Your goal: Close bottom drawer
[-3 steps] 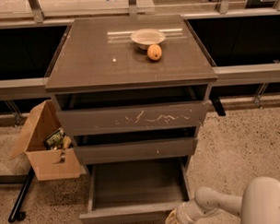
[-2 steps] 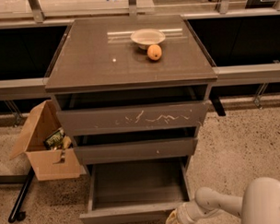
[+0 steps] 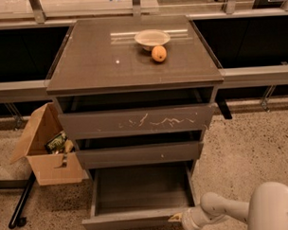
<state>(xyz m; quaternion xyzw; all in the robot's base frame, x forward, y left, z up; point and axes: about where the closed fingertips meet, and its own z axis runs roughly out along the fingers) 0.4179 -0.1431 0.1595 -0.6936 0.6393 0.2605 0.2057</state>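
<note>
The bottom drawer [image 3: 138, 219] is the lowest of the cabinet's three drawers and stands pulled far out, its shallow grey inside [image 3: 142, 188] bare. Its plain flat front runs along the picture's lower edge. My gripper [image 3: 182, 220] is at the right end of that front, at the bottom of the view, on a white arm [image 3: 223, 210] that comes in from the lower right. It sits right against the drawer front's right corner.
The top drawer [image 3: 137, 121] with white scratches and the middle drawer [image 3: 139, 154] stand slightly out. A bowl [image 3: 151, 38] and an orange fruit [image 3: 159, 53] sit on the cabinet top. An open cardboard box [image 3: 48, 153] stands on the floor to the left, beside a black pole [image 3: 21, 201].
</note>
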